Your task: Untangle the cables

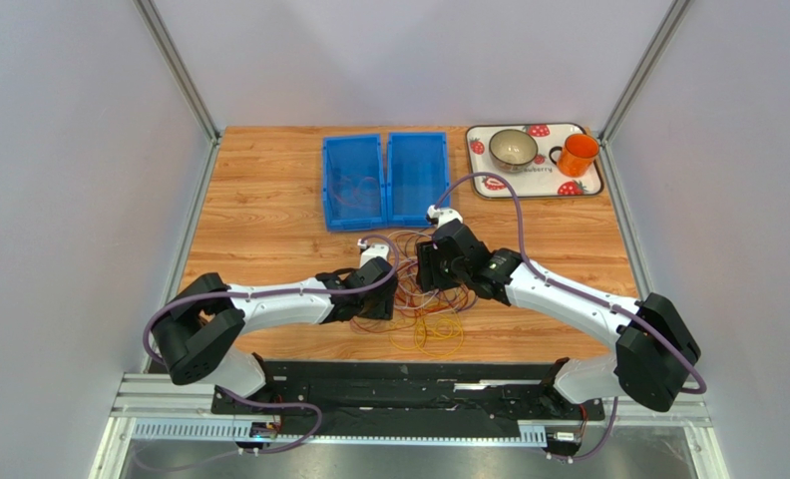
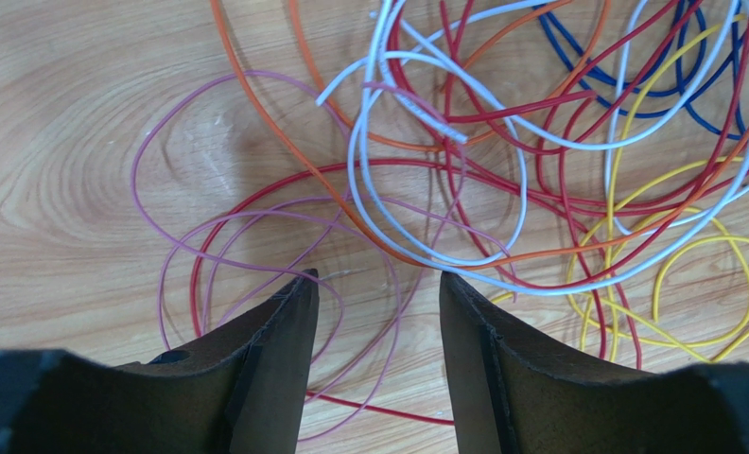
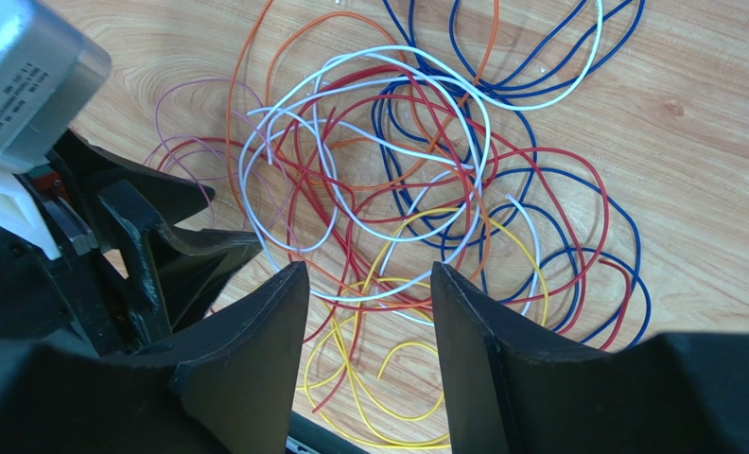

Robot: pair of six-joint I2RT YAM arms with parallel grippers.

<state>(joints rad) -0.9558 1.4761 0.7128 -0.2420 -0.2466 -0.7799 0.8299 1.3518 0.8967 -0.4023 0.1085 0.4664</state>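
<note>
Cables (image 1: 431,324) are lying tangled by the table's (image 1: 259,215) near edge, approx. mid-width. L hand (image 2: 376,276) & R hand (image 3: 367,268) are hovering over them, both spread, pinching nothing.

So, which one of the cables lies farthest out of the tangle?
The thin pink cable: its loops reach farthest out to one side, while the other colours cross one another in the tangle.
</note>
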